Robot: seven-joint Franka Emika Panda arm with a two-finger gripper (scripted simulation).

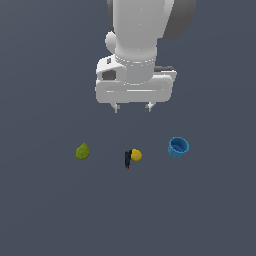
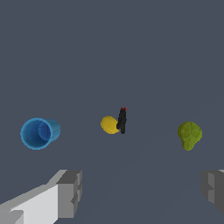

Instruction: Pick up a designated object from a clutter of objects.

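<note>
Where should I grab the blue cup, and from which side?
Judging by its pose, come straight down on the blue cup: it stands upright, mouth open upward. Close the open gripper across the rim or one wall. Nothing crowds it.

- The white, rounded arm hangs down from the top of the exterior view, wrist pointing straight down.
- Its white claw with two short grey fingers is held high, fingers spread wide apart.
- Nothing sits between the fingers.

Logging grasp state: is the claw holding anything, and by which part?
Nothing is held. The claw hangs open above the blue cup and the other items.
</note>
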